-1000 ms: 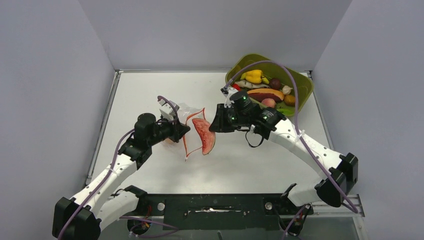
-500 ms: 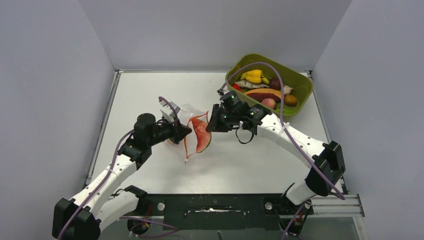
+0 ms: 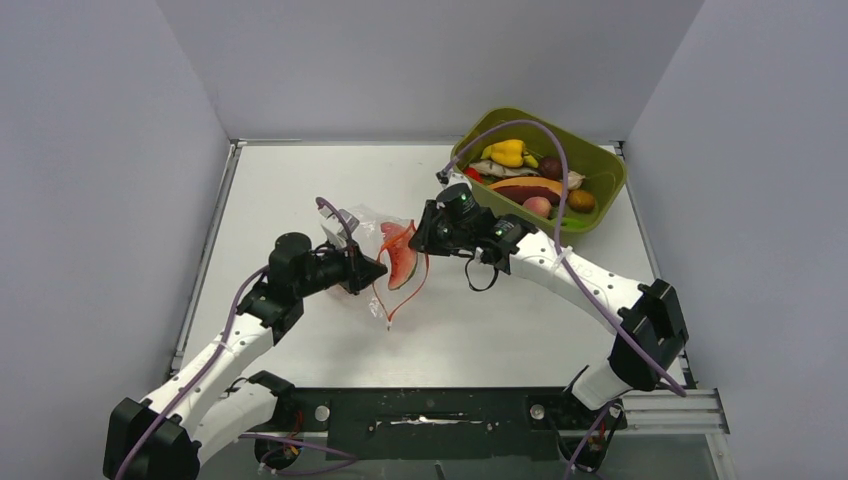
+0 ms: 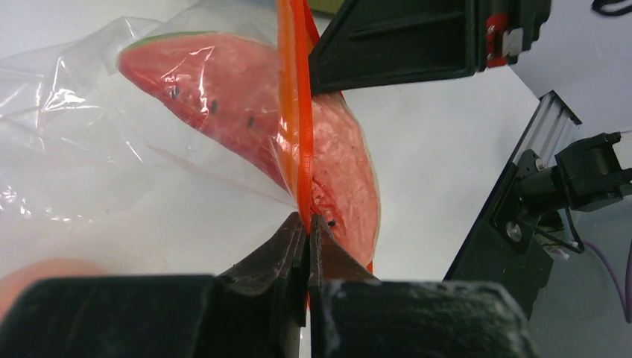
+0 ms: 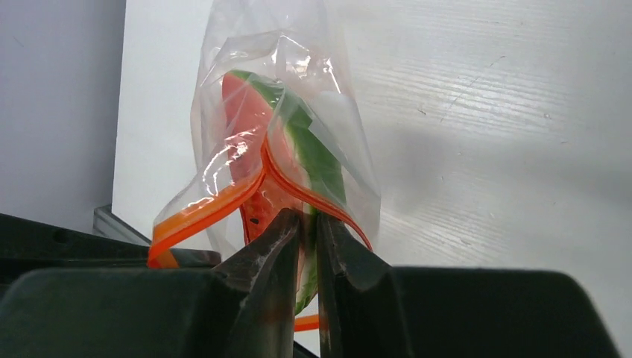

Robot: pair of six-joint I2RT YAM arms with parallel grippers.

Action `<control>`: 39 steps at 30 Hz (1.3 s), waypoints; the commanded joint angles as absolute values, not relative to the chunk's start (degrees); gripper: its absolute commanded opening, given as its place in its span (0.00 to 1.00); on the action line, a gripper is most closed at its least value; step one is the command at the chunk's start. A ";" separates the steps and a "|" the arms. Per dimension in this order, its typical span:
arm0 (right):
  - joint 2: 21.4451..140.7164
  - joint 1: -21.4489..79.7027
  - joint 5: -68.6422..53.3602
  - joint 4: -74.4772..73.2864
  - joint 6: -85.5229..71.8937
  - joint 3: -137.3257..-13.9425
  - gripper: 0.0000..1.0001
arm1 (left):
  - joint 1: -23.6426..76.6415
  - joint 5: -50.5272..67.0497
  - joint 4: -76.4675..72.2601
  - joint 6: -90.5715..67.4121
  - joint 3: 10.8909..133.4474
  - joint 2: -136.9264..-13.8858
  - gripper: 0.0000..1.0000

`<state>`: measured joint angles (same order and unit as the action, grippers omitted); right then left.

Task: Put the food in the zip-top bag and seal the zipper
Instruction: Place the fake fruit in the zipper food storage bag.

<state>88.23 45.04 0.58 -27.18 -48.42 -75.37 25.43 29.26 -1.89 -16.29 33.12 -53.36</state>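
so here's where I'm at with the bagging job: my left gripper [image 4: 308, 224] is pinched fully shut on one lip of the zipper [image 4: 299, 127], right on the orange strip. That's deliberate, it props the zip-top bag [image 4: 82, 142] up over the table [image 3: 290, 180] with the mouth turned toward the other arm, so there's a gap to aim at. The right gripper [image 5: 304, 221] is closed down narrow on the watermelon slice [image 4: 216, 104], gripping it by the green rind edge so the red flesh leads into the bag. Seen from the left fingers, the slice sits just ahead of and above them, straddling the strip. A good part of it looks to be behind the clear plastic, with a chunk of red on the other side of the zipper. In the right wrist view the two orange lips spread out either side of my fingertips, so I reckon the fingers are right at the mouth. I'd say it wants more push before I let go, otherwise the slice sits across the seal and the zipper won't close. The rest of the food, the yellow pepper [image 3: 508, 152] and friends, is well behind the right gripper in the olive-green tub [image 3: 608, 190], so sealing is nowhere near
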 commanded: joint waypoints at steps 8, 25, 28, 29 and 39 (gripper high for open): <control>86.63 45.46 3.22 -5.28 -44.01 -66.05 0.00 | 25.66 27.24 -9.71 -29.82 33.75 -55.26 0.00; 91.14 45.97 -3.48 9.10 -41.98 -62.53 0.07 | 25.60 20.91 -9.52 -30.61 31.25 -50.68 0.00; 90.55 45.92 -4.65 7.10 -42.02 -63.75 0.18 | 25.60 19.86 -9.15 -30.11 30.95 -49.73 0.00; 90.00 45.96 -4.72 6.13 -41.81 -64.06 0.22 | 25.60 19.59 -8.96 -29.83 30.94 -49.52 0.00; 82.77 45.97 -2.11 -1.14 -39.58 -64.50 0.51 | 25.58 17.63 -2.58 -23.95 32.64 -49.50 0.00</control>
